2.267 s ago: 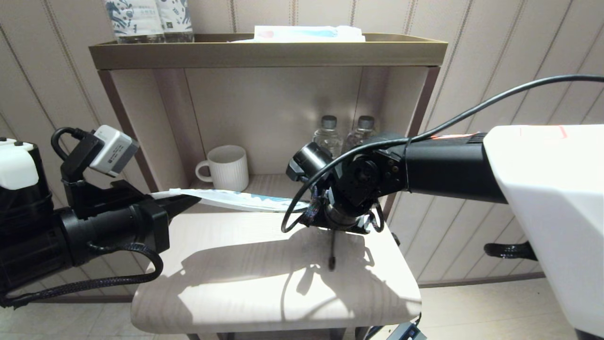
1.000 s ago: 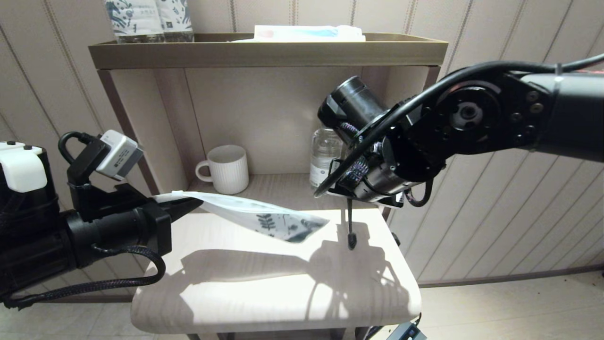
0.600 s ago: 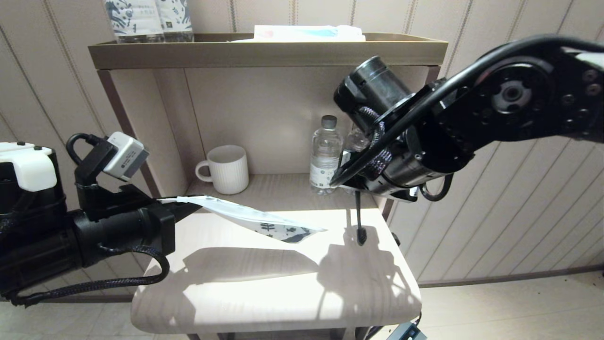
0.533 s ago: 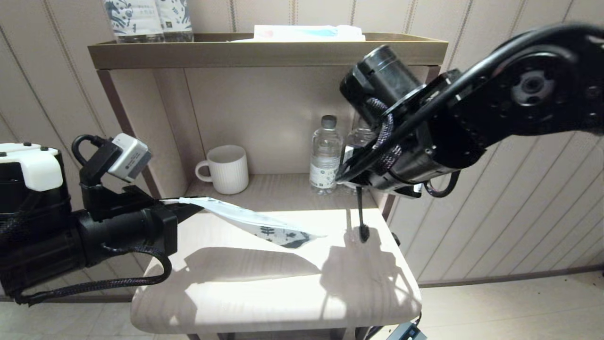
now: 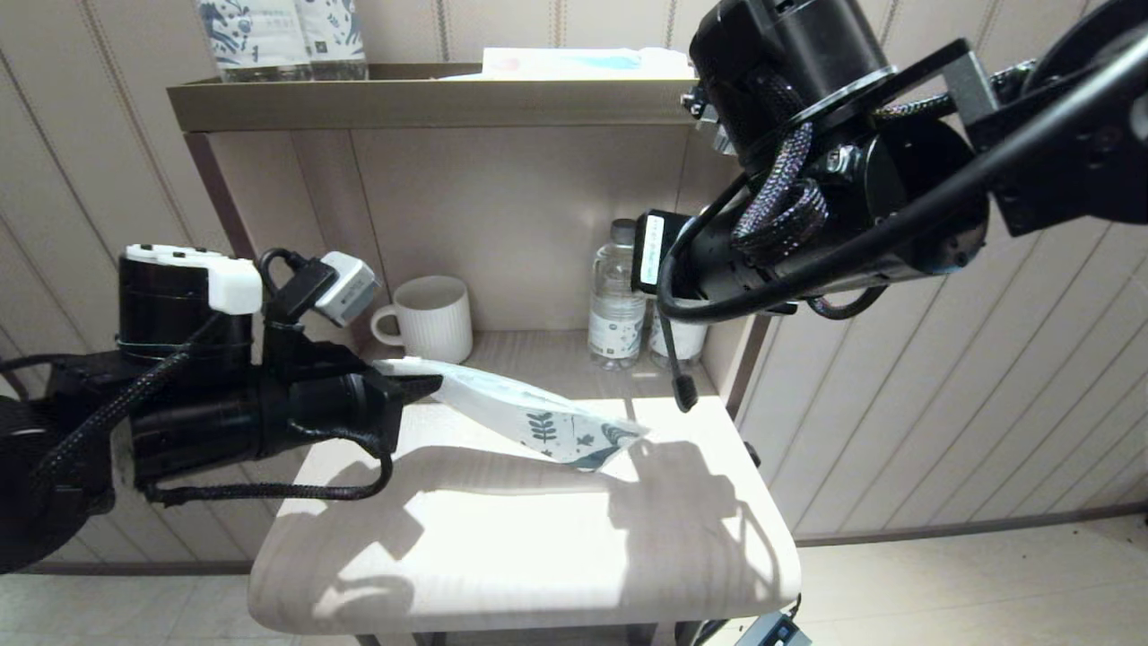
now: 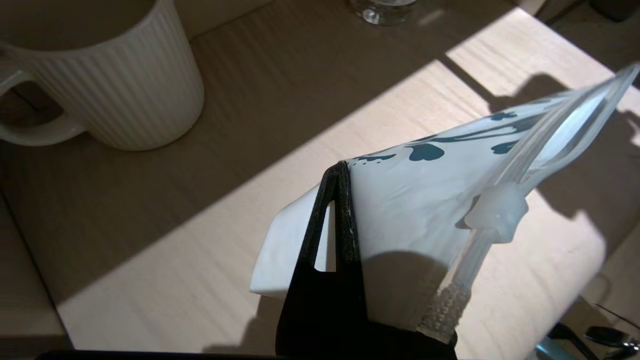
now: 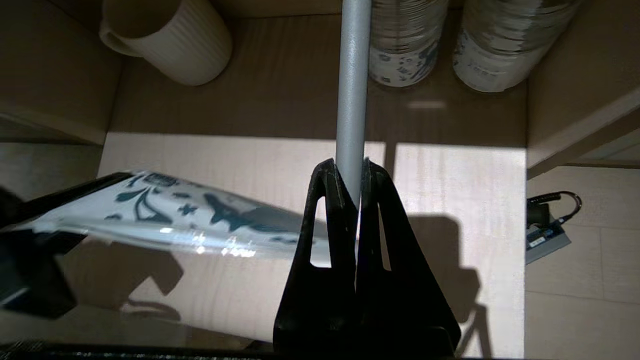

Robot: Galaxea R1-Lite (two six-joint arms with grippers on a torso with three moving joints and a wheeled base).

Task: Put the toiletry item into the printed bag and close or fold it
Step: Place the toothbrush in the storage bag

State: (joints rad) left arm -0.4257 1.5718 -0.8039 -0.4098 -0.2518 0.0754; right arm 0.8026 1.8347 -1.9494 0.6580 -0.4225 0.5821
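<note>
The left hand (image 6: 336, 176) pinches the printed bag (image 5: 538, 422) while the right hand (image 7: 350, 177) clamps the toothbrush (image 7: 352, 85) handle.

Printed bag (image 5: 538, 417): white translucent, teal-blue leaf and flower print at far end. Toothbrush (image 7: 353, 95): plain pale grey handle; dark in head view. Mug (image 5: 432, 316): cream, ribbed. Bottles (image 5: 619, 301): clear, white labels with dark print. Tabletop (image 5: 502, 556): pale wood grain. Grippers: black.

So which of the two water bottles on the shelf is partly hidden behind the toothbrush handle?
The right bottle, nearest the shelf's side wall; the toothbrush held by the right gripper crosses it. The left bottle stands mostly visible.
</note>
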